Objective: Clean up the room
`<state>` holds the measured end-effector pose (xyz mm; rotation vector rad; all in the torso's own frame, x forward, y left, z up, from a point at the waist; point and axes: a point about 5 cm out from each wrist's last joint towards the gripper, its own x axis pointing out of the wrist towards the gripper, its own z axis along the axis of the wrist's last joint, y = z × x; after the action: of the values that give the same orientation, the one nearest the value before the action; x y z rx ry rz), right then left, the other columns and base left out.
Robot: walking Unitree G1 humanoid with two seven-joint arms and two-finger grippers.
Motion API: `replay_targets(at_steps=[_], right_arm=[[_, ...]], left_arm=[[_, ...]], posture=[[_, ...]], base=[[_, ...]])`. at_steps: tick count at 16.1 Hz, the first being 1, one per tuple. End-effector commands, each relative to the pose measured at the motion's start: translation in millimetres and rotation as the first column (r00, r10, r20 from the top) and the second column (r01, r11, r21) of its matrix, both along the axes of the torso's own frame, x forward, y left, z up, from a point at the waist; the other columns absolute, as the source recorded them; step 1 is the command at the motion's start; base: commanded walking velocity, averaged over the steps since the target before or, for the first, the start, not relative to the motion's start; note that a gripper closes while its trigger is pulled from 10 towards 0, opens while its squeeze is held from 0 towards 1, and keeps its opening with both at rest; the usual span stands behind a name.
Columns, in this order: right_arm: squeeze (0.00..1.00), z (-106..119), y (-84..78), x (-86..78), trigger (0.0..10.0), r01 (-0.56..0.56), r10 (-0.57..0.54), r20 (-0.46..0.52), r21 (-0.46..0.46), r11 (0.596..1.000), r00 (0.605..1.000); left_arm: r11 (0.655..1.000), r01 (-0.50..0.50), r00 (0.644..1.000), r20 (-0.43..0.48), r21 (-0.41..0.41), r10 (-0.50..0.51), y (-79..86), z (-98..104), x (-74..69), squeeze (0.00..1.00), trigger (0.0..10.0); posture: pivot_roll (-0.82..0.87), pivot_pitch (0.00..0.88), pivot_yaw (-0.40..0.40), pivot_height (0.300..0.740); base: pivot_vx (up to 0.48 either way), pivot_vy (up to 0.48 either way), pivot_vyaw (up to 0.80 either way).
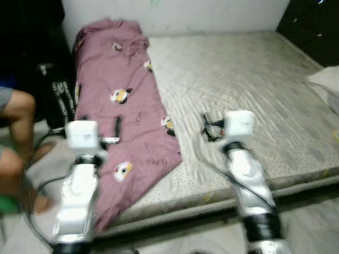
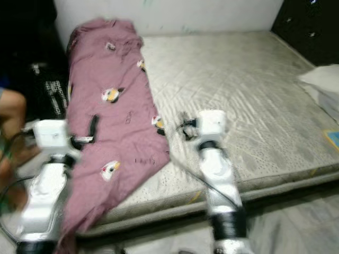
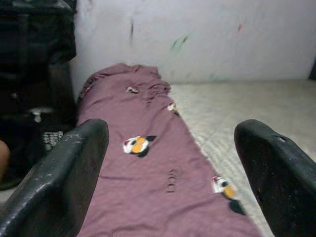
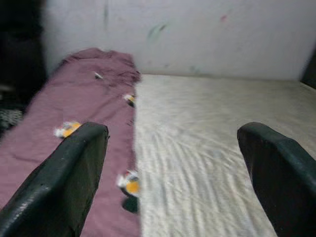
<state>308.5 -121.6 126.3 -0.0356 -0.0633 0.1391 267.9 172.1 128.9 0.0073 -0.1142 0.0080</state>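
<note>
Looking down at the bed, I see a pink blanket [image 1: 124,114] lying in a long strip along the left side of the mattress [image 1: 249,90]; its far end is bunched up by the wall and its near end hangs over the front edge; little bird pictures are dotted on it; the rest of the mattress is mostly bare, with a white pillow at its right edge; my left tool [image 1: 109,135] hangs over the near part of the blanket, and my right tool [image 1: 210,127] hangs over the bare mattress just beside the blanket's edge; both tools are spread wide and hold nothing; I think the blanket could be spread out this way for folding, or it could be left this way after a fold, and I cannot tell which; a person's leg [image 1: 16,114] is at the left by the bed; some small dark marks are on the blanket, but they are too blurry to read; I see no brand or label.
</note>
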Motion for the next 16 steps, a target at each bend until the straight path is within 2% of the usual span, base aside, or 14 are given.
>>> replay_targets(at_steps=[1,5,7,9,10,12,16], right_arm=[[0.00,2,-11.9,-0.2,10.0,0.041,-0.041,0.006,-0.013,0.999,0.999],[0.00,-1,-8.1,-2.6,10.0,0.017,-0.017,-0.005,-0.020,1.000,1.000],[0.00,-1,-9.7,-4.3,10.0,0.020,-0.020,-0.004,-0.024,1.000,1.000],[0.00,-3,-10.9,-7.6,10.0,0.027,-0.027,-0.006,-0.023,0.999,1.000],[0.00,-5,-9.8,-11.3,10.0,0.027,-0.027,-0.012,-0.016,1.000,1.000],[0.00,-6,-7.4,-13.7,10.0,0.022,-0.023,-0.017,-0.011,1.000,1.000],[0.00,-7,-3.3,-16.3,10.0,0.008,-0.008,-0.024,0.004,1.000,1.000]], left_arm=[[1.000,0.016,1.000,0.017,-0.004,-0.016,-9.2,6,2.6,0.00,10.0],[1.000,-0.021,1.000,0.000,-0.011,0.021,-2.9,1,-5.9,0.00,10.0],[0.995,-0.071,0.997,0.003,0.069,0.071,-0.6,-2,-13.4,0.00,10.0],[0.999,-0.047,0.998,-0.028,0.021,0.048,0.9,-6,-17.7,0.00,10.0],[0.997,-0.066,0.997,-0.038,0.029,0.067,7.9,-10,-20.9,0.00,10.0],[0.996,-0.083,0.996,-0.039,0.036,0.084,10.4,-11,-22.1,0.00,10.0],[0.995,-0.073,0.997,-0.035,0.061,0.075,11.6,-11,-24.9,0.00,10.0]], posture=[[0.02,0.000,-0.027,0.740],[0.03,0.000,-0.040,0.740],[0.03,0.005,-0.036,0.740],[0.03,0.013,-0.028,0.740],[0.04,0.019,-0.023,0.740],[0.04,0.022,-0.022,0.740],[0.04,0.029,-0.022,0.695]], base=[[0.000,0.000,0.00],[0.000,0.000,0.00],[0.000,0.000,0.00],[0.000,0.000,0.00],[0.000,0.000,0.00],[0.000,0.000,0.00],[0.000,0.000,0.00]])
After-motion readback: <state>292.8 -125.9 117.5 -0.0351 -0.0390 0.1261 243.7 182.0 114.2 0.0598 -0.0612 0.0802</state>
